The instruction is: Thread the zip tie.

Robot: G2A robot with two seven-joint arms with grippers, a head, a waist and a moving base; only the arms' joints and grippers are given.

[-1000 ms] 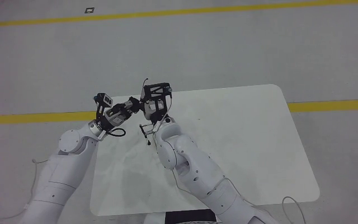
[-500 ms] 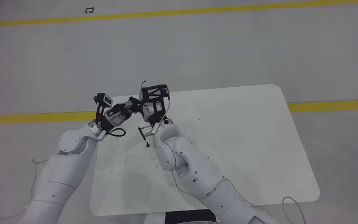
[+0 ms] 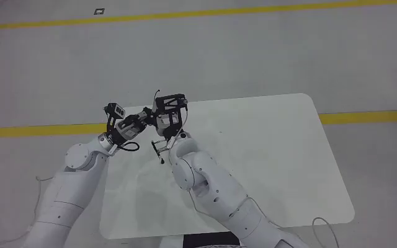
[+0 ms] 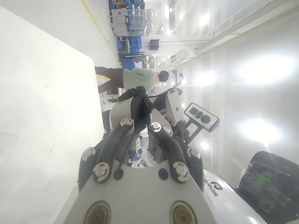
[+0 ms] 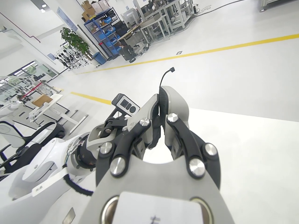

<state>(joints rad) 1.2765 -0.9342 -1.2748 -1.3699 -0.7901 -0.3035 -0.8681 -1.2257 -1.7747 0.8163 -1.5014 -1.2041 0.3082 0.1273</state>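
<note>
A thin black zip tie [image 5: 163, 78] sticks up out of my right gripper [image 5: 161, 99], which is shut on it; its small square head [image 5: 172, 69] curves free above the fingertips. In the top view the zip tie [image 3: 157, 95] rises over the table's far left corner, where both grippers meet. My left gripper [image 4: 139, 96] is shut, its black pads pressed together on a dark strand that runs on toward the right gripper [image 4: 171, 103]. The left gripper [image 3: 147, 116] sits tip to tip with the right gripper [image 3: 159, 115], both held above the table.
The white table [image 3: 260, 155] spreads out to the right and toward the robot, bare apart from a few tiny specks. Its rounded far left corner [image 4: 92, 59] lies just under the grippers. Grey floor with yellow lines [image 3: 186, 13] surrounds it.
The right gripper has shifted slightly left, closer to the left gripper. The left arm has kept still.
</note>
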